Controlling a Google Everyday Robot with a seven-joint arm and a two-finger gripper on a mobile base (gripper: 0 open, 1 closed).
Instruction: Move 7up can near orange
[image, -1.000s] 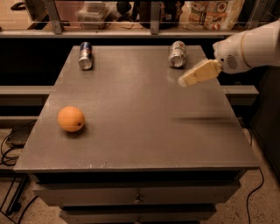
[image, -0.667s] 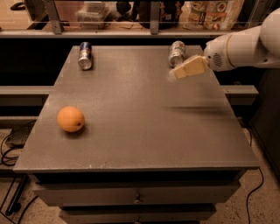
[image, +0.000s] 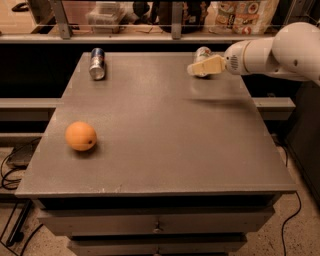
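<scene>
The orange sits on the grey table near its front left. The 7up can, silvery-white with green, lies on its side at the table's back right and is mostly hidden behind my gripper. My gripper, with cream-coloured fingers on a white arm that comes in from the right, is right at the can, in front of it and over it. I cannot tell whether it touches the can.
A blue-and-silver can lies on its side at the table's back left. A shelf with a railing and packaged goods runs behind the table. Drawers sit below the front edge. Cables lie on the floor at left.
My gripper has moved left and toward the back of the table, from beside the 7up can to right over it. The cans and the orange have not moved.
</scene>
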